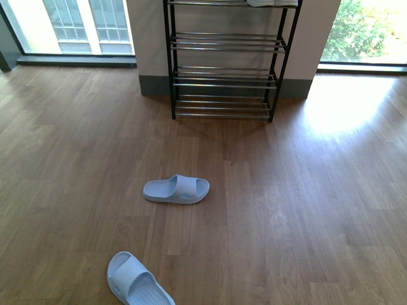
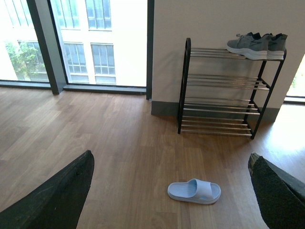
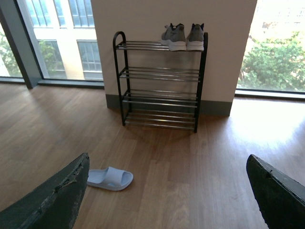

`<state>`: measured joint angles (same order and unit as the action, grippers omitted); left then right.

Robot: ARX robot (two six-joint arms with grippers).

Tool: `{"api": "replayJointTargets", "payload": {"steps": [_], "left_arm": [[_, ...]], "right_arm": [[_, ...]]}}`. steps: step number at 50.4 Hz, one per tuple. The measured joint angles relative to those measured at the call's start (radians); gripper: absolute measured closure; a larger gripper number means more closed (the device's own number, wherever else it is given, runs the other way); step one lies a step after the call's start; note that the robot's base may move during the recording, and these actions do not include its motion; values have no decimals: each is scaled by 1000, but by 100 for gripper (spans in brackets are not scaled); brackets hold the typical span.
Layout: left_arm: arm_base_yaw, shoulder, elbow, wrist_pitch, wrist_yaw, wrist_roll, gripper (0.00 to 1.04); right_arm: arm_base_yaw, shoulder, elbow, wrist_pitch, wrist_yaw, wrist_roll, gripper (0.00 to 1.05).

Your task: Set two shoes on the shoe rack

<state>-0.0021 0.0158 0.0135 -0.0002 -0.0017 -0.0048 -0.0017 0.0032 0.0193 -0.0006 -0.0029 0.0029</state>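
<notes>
Front view: the wood floor (image 1: 305, 210) lies open from the bottom edge of the frame up to the shoe rack (image 1: 224, 76). The rack stands against a wall pillar (image 1: 147, 38) between the left window (image 1: 70, 25) and the right window (image 1: 369, 28), and its top tier is cut off by the frame. Two pale blue slides lie on the floor, well apart from the rack. The far slide (image 1: 176, 189) lies crosswise, left of the rack's centre line. The near slide (image 1: 138, 281) lies at an angle and is partly cut by the bottom edge. Neither arm shows in this view.

Left wrist view: the left gripper (image 2: 170, 156) has its jaws spread wide, one dark finger at each lower corner, and holds nothing. The far slide (image 2: 194, 191) lies on the floor between the fingers and the rack (image 2: 221, 90), touching neither. The floor around it is open, and tall windows (image 2: 100, 43) stand beside the wall. A pair of grey sneakers (image 2: 257, 45) sits side by side at one end of the rack's top tier. Any marking on them is too small to read.

Right wrist view: the right gripper (image 3: 167, 158) is also wide open and holds nothing. The far slide (image 3: 109, 178) lies just beside one finger (image 3: 52, 200). Bare floor reaches to the rack (image 3: 159, 86), where the grey sneakers (image 3: 183, 37) sit heels outward on the top tier. Sun glare brightens the floor by the window (image 3: 271, 62).
</notes>
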Motion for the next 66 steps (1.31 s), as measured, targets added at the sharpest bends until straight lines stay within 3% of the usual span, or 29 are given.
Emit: {"api": "replayJointTargets", "payload": {"steps": [66], "left_arm": [[0, 0, 0, 0, 2, 0, 9]], "right_arm": [[0, 0, 0, 0, 0, 0, 9]]}}
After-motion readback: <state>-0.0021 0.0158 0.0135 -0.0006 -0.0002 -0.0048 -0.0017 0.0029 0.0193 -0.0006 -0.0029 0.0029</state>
